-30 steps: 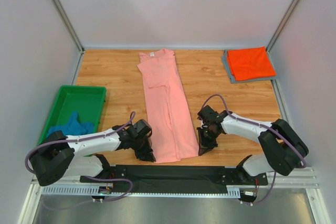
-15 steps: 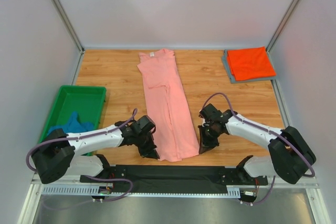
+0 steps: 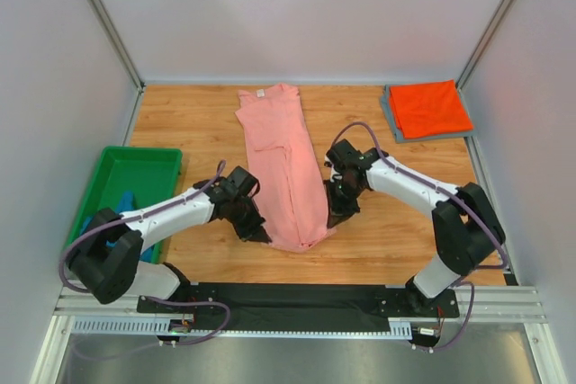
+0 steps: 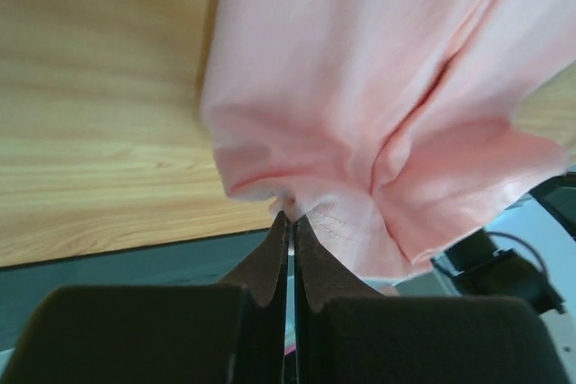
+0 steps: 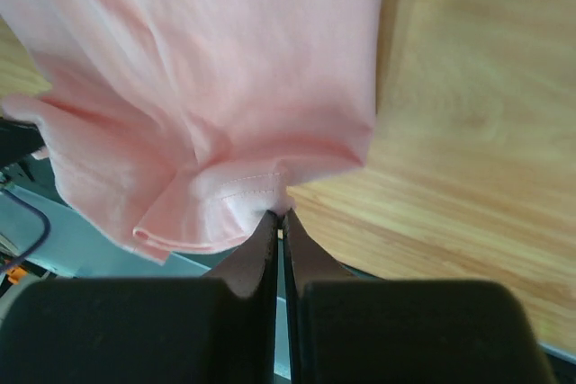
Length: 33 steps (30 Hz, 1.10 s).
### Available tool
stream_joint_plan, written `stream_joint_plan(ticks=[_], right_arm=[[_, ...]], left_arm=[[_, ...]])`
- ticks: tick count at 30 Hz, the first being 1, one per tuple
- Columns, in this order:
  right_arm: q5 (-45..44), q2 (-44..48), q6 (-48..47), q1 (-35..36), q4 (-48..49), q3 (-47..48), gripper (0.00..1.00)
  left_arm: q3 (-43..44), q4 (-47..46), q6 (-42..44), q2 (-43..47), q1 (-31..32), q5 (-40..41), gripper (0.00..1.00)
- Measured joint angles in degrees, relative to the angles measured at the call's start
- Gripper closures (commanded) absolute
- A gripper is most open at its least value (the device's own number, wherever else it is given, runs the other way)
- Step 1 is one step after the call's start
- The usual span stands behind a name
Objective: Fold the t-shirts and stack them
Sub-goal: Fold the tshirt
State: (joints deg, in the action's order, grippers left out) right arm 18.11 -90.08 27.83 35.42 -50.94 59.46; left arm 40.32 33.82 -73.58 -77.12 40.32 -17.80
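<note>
The left gripper (image 3: 255, 229) is closed on the near left corner of the pink tee (image 3: 283, 164). In the left wrist view its fingers (image 4: 268, 263) press flat together, and the stitched hem bunches right at their tips. The right gripper (image 3: 335, 215) is clamped the same way on the near right corner, with the hem seam creased just ahead of its tips.

Between the two grippers the tee's near edge sags in a gathered, rounded curve. As far as the wrist views show, it is held up off the wood. Ahead of both grippers the tee runs long and narrow, lying flat, and its collar end is close to the far edge of the table (image 3: 198, 123).

To the outer side of the left gripper there is a stretch of bare wood, then the green bin (image 3: 135, 168) at the table's left edge. A teal tee (image 3: 121, 206) lies in the bin, partly hidden by the left arm.

To the outer side of the right gripper the wood is bare out to the table's right edge. Far ahead on that side, in the far right corner and well apart from the gripper, the orange tee (image 3: 429, 108) lies folded on a grey tee (image 3: 389, 121), whose edge shows along the orange one's left and near sides.

Behind both grippers a narrow band of bare wood ends at the table's near edge, against the black rail (image 3: 297, 296).
</note>
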Motion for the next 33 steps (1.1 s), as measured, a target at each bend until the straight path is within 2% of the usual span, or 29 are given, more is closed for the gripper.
stream_joint_plan(ticks=[14,24,28,33], right_arm=[[0.4,-22.6,-8.2,-8.6,-7.2,33.4,1.00],[-1.1,-36.1,-9.7,-9.4,-10.7,55.9,1.00],[-1.4,-39.5,-9.7,-9.9,-10.9,60.6,1.00],[-1.4,-41.6,-9.7,-10.9,-10.9,61.0,1.00]], left_arm=[[24.7,9.2,14.0,-19.0,-16.6,-0.3,1.00],[38.4,13.1,18.9,-28.2,-25.0,0.1,1.00],[42.5,13.9,20.3,-31.7,-26.7,-0.2,1.00],[46.2,14.1,21.6,-36.2,-27.5,-1.4,1.00]])
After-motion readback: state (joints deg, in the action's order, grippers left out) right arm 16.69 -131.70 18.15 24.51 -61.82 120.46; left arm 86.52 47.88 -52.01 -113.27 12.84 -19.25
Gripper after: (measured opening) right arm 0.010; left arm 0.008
